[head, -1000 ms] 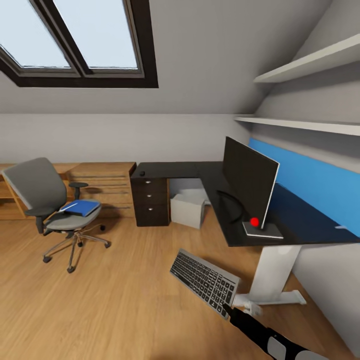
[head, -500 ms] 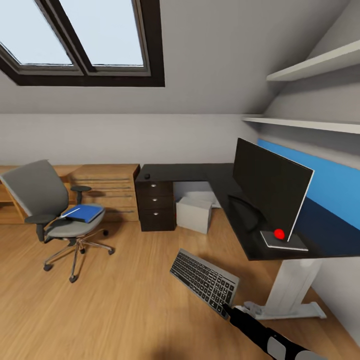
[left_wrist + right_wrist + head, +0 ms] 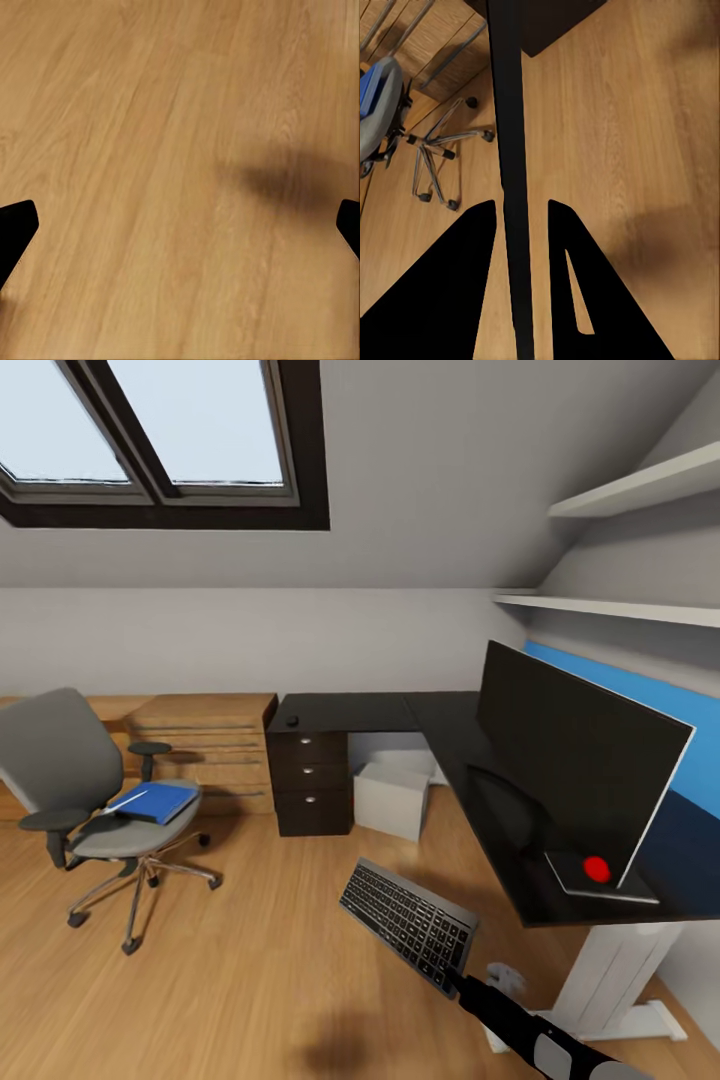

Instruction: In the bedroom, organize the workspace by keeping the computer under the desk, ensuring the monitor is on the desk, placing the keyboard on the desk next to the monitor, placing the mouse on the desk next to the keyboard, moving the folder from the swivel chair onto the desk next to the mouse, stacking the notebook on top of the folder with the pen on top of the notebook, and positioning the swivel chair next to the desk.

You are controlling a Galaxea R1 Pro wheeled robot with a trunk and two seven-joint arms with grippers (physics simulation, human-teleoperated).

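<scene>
In an attic bedroom with a skylight, we carry the keyboard point(image 3: 408, 923) above the wooden floor point(image 3: 240, 980), our right gripper point(image 3: 452, 977) clamped on its near end. From the head we see the key face tilted toward us; along the right wrist we see the same keyboard point(image 3: 512, 180) edge-on, a thin dark bar pinched between both black fingers point(image 3: 442, 292).

The glossy black desk point(image 3: 400, 712) runs in an L along the far and right-hand walls. The monitor point(image 3: 575, 760) stands on its right wing, screen dark, a red dot at its lower corner. The mouse point(image 3: 292, 721) sits at the desk's far-left end, above the three-drawer unit point(image 3: 312, 780). The light-grey computer point(image 3: 391, 800) rests on the floor under the desk, beside those drawers.

To our left stands the swivel chair point(image 3: 75, 780), well apart from the desk, with the blue folder point(image 3: 155, 801) on its seat. A thin pale strip lies on the folder; we cannot tell whether it is the pen. The right wrist view catches the chair's chrome base and castors point(image 3: 435, 161) from above.

Our left gripper point(image 3: 180, 229) hangs over bare floorboards, its dark fingertips point(image 3: 13, 229) far apart and holding nothing.
</scene>
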